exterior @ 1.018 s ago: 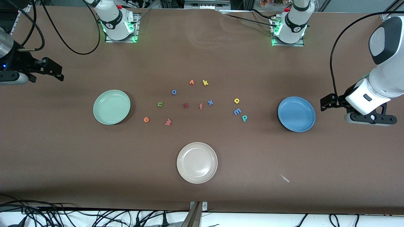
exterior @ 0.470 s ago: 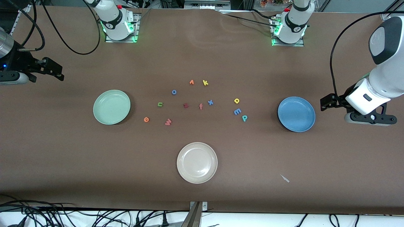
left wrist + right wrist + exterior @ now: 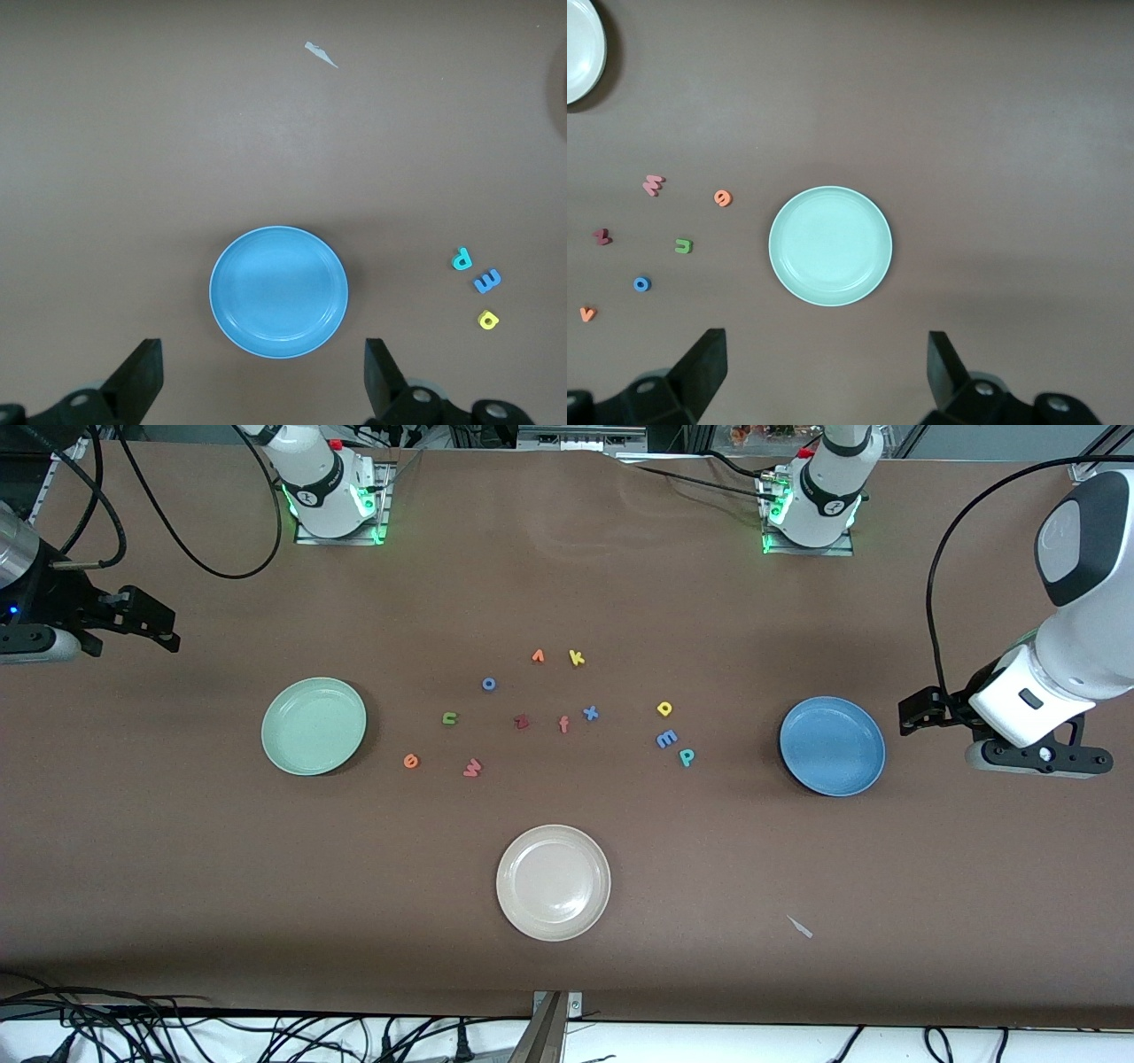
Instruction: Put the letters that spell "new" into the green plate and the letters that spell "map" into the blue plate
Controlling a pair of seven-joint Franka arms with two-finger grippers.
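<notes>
The green plate (image 3: 314,726) (image 3: 830,246) lies toward the right arm's end of the table. Beside it are the olive "n" (image 3: 449,718), orange "e" (image 3: 410,761) and salmon "w" (image 3: 472,768). The blue plate (image 3: 832,746) (image 3: 278,291) lies toward the left arm's end, with the yellow "a" (image 3: 664,708), blue "m" (image 3: 666,738) and teal "p" (image 3: 687,757) beside it. Both plates hold nothing. My right gripper (image 3: 166,636) (image 3: 824,372) hangs open and empty near the green plate. My left gripper (image 3: 912,717) (image 3: 263,381) hangs open and empty by the blue plate.
A cream-white plate (image 3: 554,882) sits nearer the front camera. Other letters lie mid-table: blue "o" (image 3: 488,684), orange "v" (image 3: 538,656), yellow "k" (image 3: 577,657), dark red "z" (image 3: 522,722), orange-red "f" (image 3: 563,724), blue "x" (image 3: 590,712). A paper scrap (image 3: 800,926) lies near the table's front.
</notes>
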